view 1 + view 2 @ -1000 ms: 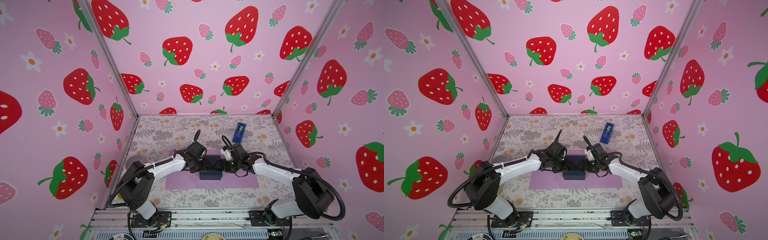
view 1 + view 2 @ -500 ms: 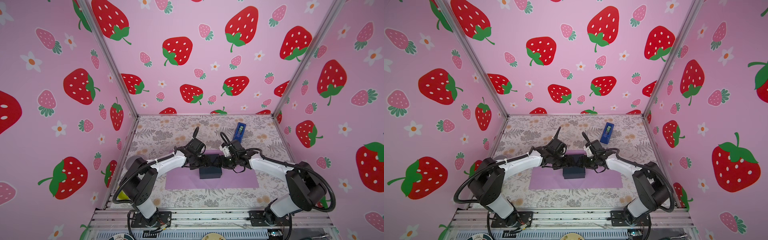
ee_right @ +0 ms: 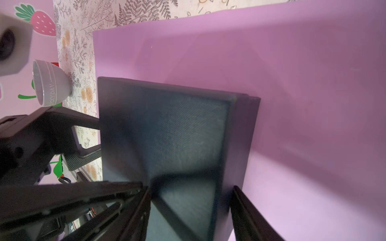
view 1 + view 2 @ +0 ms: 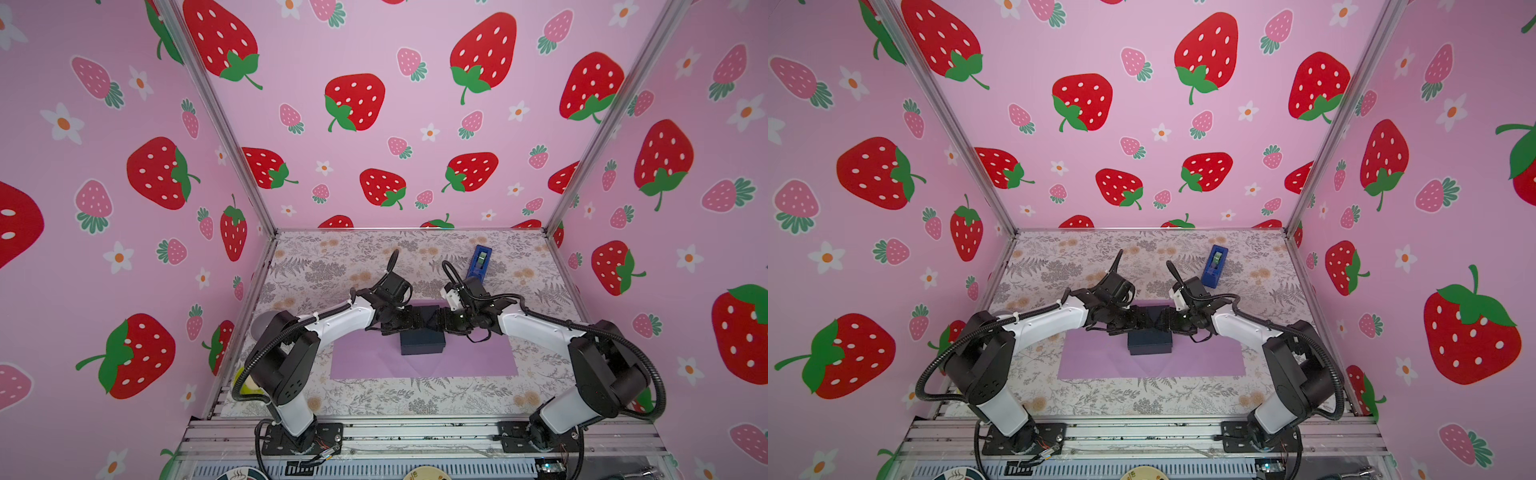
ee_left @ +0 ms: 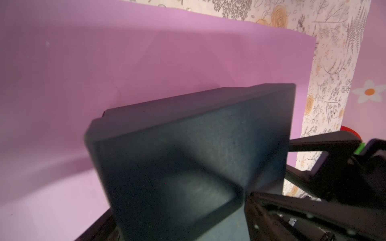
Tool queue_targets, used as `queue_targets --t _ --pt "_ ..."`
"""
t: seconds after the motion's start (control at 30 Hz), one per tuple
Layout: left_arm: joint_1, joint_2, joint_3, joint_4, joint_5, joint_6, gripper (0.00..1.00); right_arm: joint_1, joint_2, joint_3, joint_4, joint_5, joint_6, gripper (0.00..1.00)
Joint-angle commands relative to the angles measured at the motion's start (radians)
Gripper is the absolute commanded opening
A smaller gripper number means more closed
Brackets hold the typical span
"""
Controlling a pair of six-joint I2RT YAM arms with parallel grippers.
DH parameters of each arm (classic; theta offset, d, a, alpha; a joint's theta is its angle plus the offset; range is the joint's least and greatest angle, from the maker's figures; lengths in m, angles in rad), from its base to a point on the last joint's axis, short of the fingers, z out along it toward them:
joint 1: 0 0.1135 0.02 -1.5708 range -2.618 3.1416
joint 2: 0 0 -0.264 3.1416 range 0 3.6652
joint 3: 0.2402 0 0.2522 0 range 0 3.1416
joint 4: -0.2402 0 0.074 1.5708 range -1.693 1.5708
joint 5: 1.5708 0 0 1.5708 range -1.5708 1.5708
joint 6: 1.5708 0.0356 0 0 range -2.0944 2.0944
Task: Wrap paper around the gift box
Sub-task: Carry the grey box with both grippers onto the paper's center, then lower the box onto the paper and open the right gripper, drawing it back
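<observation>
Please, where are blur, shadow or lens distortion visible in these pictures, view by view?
Both top views: sharp, but wide-angle, so the frame posts splay outward; a faint shadow lies on the paper before the gift box. Left wrist view: the box's near end is blurred and shadowed. Right wrist view: likewise soft close up, while the grey bowl farther off stays fairly sharp.

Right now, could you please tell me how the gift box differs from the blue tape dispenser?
The gift box is black and blocky; the tape dispenser is blue and slimmer. The gift box sits on the paper; the tape dispenser stands farther back on the bare table. Both look small beside the paper.
</observation>
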Motion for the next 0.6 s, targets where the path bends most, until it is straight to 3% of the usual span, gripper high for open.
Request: queue_targets --t 0.0,0.3,0.57 --pt "-0.003 0.011 0.041 0.011 0.044 0.009 0.88 0.006 -0.01 -0.002 -0.004 -0.021 0.0 0.62" --pt "0.035 -0.041 0.043 -0.099 -0.049 -0.002 0.88 -0.029 -0.053 0.012 -0.06 0.032 -0.015 0.73" --pt "0.076 -0.141 0.089 -0.184 -0.03 0.022 0.89 -0.215 -0.163 -0.017 -0.111 -0.032 -0.097 0.75"
